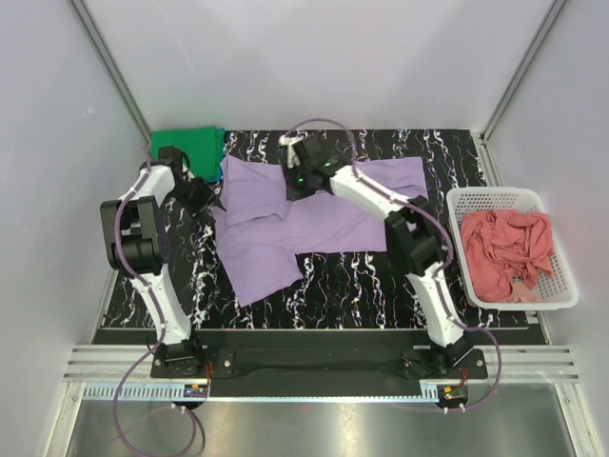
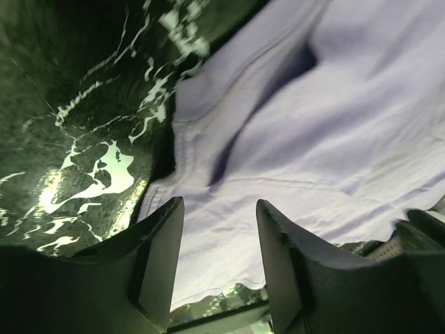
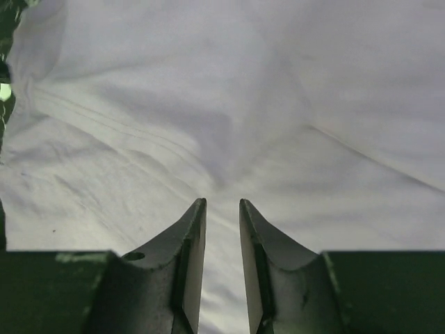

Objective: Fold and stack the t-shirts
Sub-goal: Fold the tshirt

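A light purple t-shirt (image 1: 319,224) lies spread and partly folded over on the black marbled table (image 1: 381,281). My left gripper (image 1: 204,196) is open at the shirt's left edge; in the left wrist view its jaws (image 2: 219,202) stand wide apart just over the purple cloth (image 2: 334,125), empty. My right gripper (image 1: 295,181) hovers over the folded upper part of the shirt; its jaws (image 3: 222,200) stand a narrow gap apart above the cloth (image 3: 208,104), holding nothing. A folded bright green t-shirt (image 1: 186,146) lies at the back left. The blue t-shirt is out of view.
A white lattice basket (image 1: 495,194) stands at the right edge of the table with a crumpled salmon pink t-shirt (image 1: 504,249) in it. White walls close in the back and both sides.
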Robot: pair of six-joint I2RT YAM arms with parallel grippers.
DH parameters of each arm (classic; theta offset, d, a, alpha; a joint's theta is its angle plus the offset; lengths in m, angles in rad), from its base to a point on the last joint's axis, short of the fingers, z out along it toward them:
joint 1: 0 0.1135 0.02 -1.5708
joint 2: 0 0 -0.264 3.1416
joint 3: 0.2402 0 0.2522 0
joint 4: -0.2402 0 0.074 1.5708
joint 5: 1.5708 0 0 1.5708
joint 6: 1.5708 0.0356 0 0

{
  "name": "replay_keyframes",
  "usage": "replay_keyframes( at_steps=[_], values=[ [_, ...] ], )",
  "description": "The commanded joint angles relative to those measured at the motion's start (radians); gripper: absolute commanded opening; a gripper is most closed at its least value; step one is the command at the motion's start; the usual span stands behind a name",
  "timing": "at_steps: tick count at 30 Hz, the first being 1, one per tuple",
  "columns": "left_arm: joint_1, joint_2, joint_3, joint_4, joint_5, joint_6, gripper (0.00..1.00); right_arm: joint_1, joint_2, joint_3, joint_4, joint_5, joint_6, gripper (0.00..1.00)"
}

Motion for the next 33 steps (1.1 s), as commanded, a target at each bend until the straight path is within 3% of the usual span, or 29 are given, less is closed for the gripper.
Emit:
replay_keyframes(
  at_steps=[1, 5, 6, 13, 19, 24, 33],
  values=[
    [0.004, -0.067, 0.084, 0.03, -0.066, 0.054, 0.51, -0.141, -0.16, -0.093, 0.007, 0.001, 0.12, 0.32],
    [0.004, -0.021, 0.072, 0.047, -0.095, 0.066, 0.49, -0.275, -0.156, -0.157, -0.024, 0.043, 0.166, 0.21],
    [0.004, -0.011, 0.068, 0.045, -0.104, 0.072, 0.48, -0.31, -0.142, -0.135, -0.056, 0.06, 0.157, 0.14],
    [0.004, 0.004, -0.018, 0.099, -0.168, 0.054, 0.39, -0.41, 0.001, 0.029, -0.159, 0.281, 0.078, 0.0],
    [0.004, 0.042, -0.038, 0.094, -0.24, 0.045, 0.36, -0.487, 0.088, 0.101, -0.211, 0.356, 0.015, 0.0],
    [0.004, 0.065, -0.035, 0.07, -0.29, 0.017, 0.34, -0.53, 0.069, 0.014, -0.197, 0.416, 0.004, 0.0],
    [0.006, 0.022, -0.034, 0.048, -0.328, -0.055, 0.3, -0.551, 0.043, 0.037, -0.205, 0.432, -0.013, 0.0]
  ],
)
